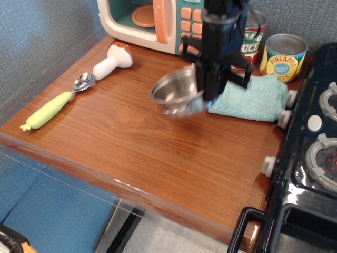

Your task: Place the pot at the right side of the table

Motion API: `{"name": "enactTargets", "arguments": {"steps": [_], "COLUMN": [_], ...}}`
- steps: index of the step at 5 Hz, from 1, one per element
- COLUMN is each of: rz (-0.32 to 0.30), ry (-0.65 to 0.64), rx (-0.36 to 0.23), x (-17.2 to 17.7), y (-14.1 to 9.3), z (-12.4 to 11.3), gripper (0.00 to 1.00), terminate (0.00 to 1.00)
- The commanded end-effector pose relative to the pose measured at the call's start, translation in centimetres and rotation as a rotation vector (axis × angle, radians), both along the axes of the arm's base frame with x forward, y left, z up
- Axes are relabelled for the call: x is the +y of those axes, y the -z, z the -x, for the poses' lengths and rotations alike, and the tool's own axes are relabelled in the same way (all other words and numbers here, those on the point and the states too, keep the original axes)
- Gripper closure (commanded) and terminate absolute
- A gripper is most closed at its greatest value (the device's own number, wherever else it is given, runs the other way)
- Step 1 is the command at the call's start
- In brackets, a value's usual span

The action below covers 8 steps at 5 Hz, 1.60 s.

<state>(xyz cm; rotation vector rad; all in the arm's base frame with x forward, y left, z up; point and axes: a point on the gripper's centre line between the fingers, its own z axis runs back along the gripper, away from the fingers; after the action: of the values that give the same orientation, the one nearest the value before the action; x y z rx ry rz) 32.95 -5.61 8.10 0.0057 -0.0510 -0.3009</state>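
Steel pot (176, 94) hangs tilted off the table (158, 153), mid-worktop toward the back edge, its right rim pinched by your gripper (208, 100), which sits just right of the bowl. The mouth leans left and up. Rightward, the cloth (253, 97) lies almost under the jaws; bare wood opens toward the front-right corner, short of the stove (310, 174). Mind its knobs.

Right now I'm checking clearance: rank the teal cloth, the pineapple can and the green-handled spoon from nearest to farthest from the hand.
1. Teal cloth: just right of the hand, which holds the pot.
2. Pineapple can: back right.
3. Green-handled spoon: far left.
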Motion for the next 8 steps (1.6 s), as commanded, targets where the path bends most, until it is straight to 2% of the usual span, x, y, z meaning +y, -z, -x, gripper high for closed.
{"name": "enactTargets", "arguments": {"steps": [1,3,4,5,6,7,8], "rz": [-0.004,-0.010,-0.029,-0.025,-0.042,-0.015,-0.018], "ry": [0.093,0.181,0.144,0.134,0.131,0.105,0.059], "rx": [0.036,0.093,0.126,0.098,0.041,-0.071,-0.094], "x": [-1.6,-3.3,-2.6,-2.3,-2.5,-2.6,-2.1], "y": [0.4,2.6,3.4,2.9,1.0,-1.7,-2.4], "z": [4.2,7.2,7.7,7.5,7.3,7.6,7.6], "gripper": [1.00,1.00,0.00,0.00,0.00,0.00,0.00], "terminate": [0.00,0.00,0.00,0.00,0.00,0.00,0.00]}}
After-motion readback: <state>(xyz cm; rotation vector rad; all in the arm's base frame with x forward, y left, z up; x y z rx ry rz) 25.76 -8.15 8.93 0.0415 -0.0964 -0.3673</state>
